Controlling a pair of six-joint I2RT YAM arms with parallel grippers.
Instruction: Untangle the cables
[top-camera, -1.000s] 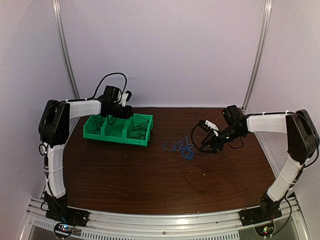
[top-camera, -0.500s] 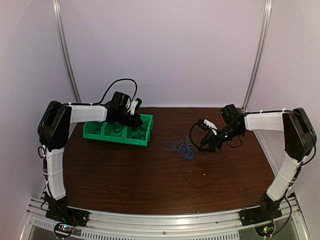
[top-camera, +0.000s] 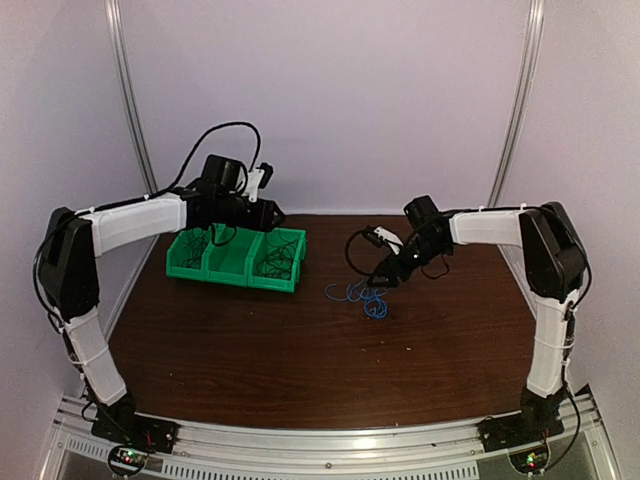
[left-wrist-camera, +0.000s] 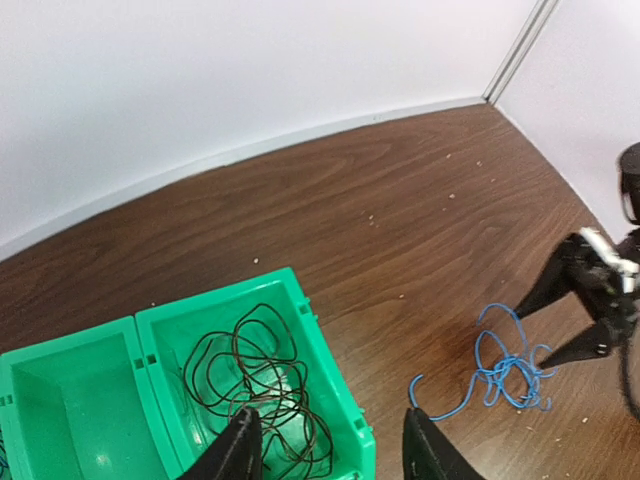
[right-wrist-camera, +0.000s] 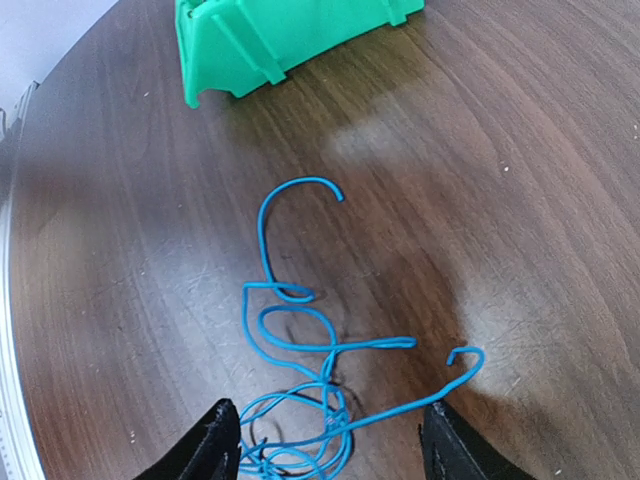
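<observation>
A tangle of thin blue cables (top-camera: 364, 295) (left-wrist-camera: 507, 366) (right-wrist-camera: 318, 395) lies on the brown table, right of the green bin. My right gripper (top-camera: 384, 276) (right-wrist-camera: 330, 432) hangs open just over that tangle, one finger on each side of it, gripping nothing. It also shows in the left wrist view as the right gripper (left-wrist-camera: 588, 312), at the blue wires' right edge. Thin black cables (top-camera: 279, 256) (left-wrist-camera: 255, 385) lie coiled in the bin's right compartment. My left gripper (top-camera: 268, 216) (left-wrist-camera: 330, 445) is open above that compartment's right wall, with nothing between its fingers.
The green bin (top-camera: 235, 270) (left-wrist-camera: 330, 372) (right-wrist-camera: 285, 35) has three compartments and stands at the back left of the table (top-camera: 300, 360). Dark wires also show in its left compartment (top-camera: 194, 245). White walls close in the back and sides.
My left gripper has gone from shut to open after swinging right over the bin's right compartment. My right gripper has moved left, up to the blue tangle, still open.
</observation>
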